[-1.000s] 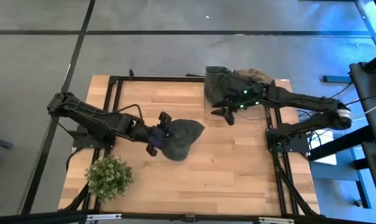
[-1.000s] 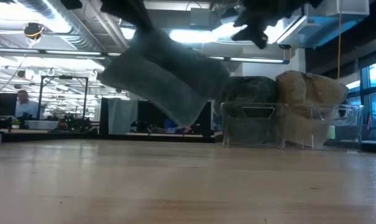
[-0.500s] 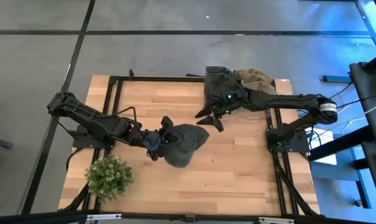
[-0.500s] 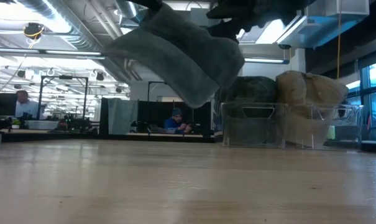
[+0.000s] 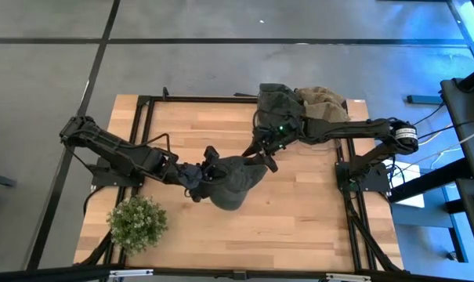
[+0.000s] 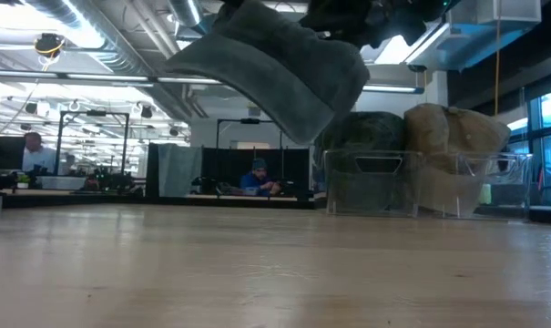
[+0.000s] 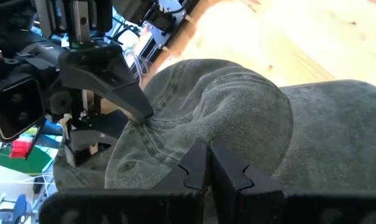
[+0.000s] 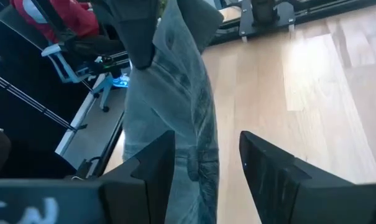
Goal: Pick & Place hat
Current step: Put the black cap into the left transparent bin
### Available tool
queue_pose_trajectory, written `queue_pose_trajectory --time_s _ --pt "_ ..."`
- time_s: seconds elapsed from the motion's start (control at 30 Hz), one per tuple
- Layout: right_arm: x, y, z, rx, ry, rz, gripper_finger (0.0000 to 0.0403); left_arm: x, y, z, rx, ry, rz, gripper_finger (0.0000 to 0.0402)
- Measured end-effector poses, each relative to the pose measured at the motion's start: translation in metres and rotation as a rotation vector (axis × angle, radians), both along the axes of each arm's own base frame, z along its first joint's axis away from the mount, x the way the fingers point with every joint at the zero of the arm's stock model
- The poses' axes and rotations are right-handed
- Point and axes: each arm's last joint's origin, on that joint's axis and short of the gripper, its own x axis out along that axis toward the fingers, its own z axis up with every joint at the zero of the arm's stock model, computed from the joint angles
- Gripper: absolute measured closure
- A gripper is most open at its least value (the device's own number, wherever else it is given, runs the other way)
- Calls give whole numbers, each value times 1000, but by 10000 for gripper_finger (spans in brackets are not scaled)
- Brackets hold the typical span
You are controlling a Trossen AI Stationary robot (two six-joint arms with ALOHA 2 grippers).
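Mid-table, aloft | hat [image 5: 235, 177] pinched in left gripper [image 5: 200, 177], fingers clamped together on the fabric | right gripper [image 5: 261, 153] at hat's far edge, fingers spread astride it | advice: close right fully on cloth before left lets go.

The hat [image 5: 230, 179] is a dark grey-green cloth cap, soft and creased, with stitched seams across its crown. It hangs tilted in the air above the middle of the tabletop [image 5: 299, 211], clear of the wood, its crown dented and folded.
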Motion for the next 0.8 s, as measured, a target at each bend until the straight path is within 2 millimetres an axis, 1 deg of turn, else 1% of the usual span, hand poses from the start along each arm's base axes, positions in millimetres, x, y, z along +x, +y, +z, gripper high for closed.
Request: queue_pose_trajectory --time_s 0.1,0.17,0.27,0.4,0.5,0.63,0.8 --pt "0 0 0 26 8 7 233 0 0 0 9 -3 11 398" --pt "0 1 0 31 7 16 251 0 0 0 10 -3 13 398" --pt "0 1 0 30 7 18 292 0 0 0 10 -3 13 398" --pt "0 1 0 28 6 21 361 0 1 0 13 -5 19 398" --pt "-1 2 0 23 -3 47 366 0 1 0 22 -12 44 395" --pt "-1 1 0 36 7 31 366 0 3 1 37 -24 83 383" --pt "-1 1 0 37 12 27 366 -1 0 1 43 -25 78 371"
